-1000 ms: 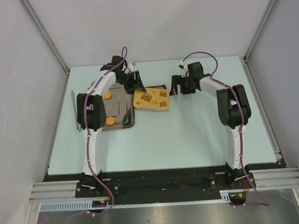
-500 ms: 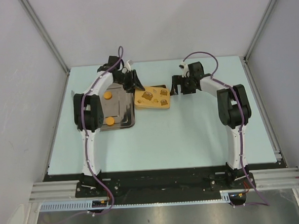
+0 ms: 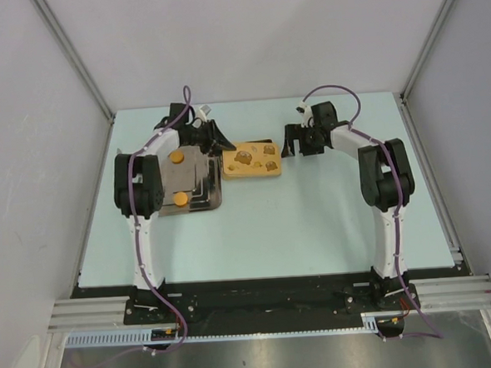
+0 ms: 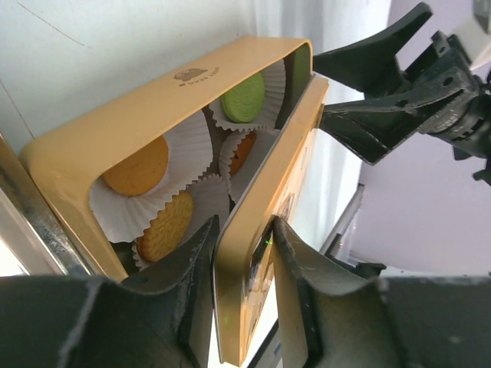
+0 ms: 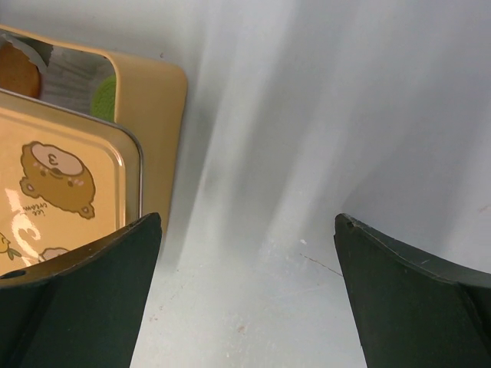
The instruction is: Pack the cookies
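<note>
Top external view: over the last second the left hand (image 3: 212, 136) has drawn its fingers in and swung back toward 9 o'clock, and the yellow tin (image 3: 251, 161) now sits squarer to the tabletop (image 3: 314, 221) than it did. From the left wrist, those fingers (image 4: 201, 249) straddle the edge of the lid (image 4: 288, 169), one on each face. They look close against it, but I cannot tell whether they are actually biting yet. The lid lies askew over the tin, leaving a gap that shows orange cookies (image 4: 136, 167) and a green cookie (image 4: 244, 96) nested in white paper liners (image 4: 188, 146). This looks like lid handling rather than loading. Two loose cookies (image 3: 176, 157) are not packed yet and rest on the dark tray (image 3: 197, 187) at 9 o'clock of the tin, but the lid is being closed onto the tin while they stay out. The right hand (image 3: 295, 141) waits at 3 o'clock of the tin with its fingers wide apart and holding nothing, near enough to crowd a lid swung that way.
</note>
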